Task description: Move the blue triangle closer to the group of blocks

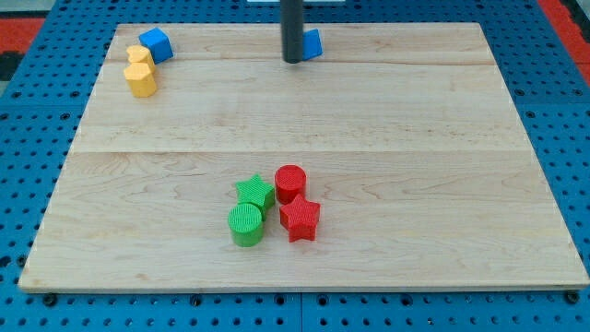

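my tip [292,61] touches the blue triangle [312,43] at the surface's [415,138] twelve o'clock edge; there is no gripper. the red and green group [275,210] sits well apart at six o'clock, so nearly all remains.

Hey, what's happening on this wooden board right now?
A robot arm's dark rod is working on a wooden board. My tip sits at the view's top, right against the left side of a blue block, which the rod partly hides. Near the view's bottom sits a cluster: a green star, a green cylinder, a red cylinder and a red star. Another blue block and two yellow blocks sit at the top left. The blue block by my tip is far from the cluster.
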Tool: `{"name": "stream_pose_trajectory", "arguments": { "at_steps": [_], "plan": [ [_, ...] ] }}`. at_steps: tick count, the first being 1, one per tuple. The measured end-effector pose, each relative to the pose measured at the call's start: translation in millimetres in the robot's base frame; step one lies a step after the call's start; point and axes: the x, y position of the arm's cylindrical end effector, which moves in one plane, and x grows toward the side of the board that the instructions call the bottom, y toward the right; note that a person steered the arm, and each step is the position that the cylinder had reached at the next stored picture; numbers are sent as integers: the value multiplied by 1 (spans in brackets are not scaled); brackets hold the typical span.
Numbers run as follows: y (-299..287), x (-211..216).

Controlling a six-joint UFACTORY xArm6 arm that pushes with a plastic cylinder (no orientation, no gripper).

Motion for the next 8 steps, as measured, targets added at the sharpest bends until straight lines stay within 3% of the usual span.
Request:
{"name": "stream_pose_trajectory", "arguments": {
  "at_steps": [1, 2, 3, 5, 6, 8],
  "plan": [
    [65, -11],
    [17, -40],
    [-57, -39],
    [-57, -57],
    [-95, -46],
    [-62, -7]
  ]
}}
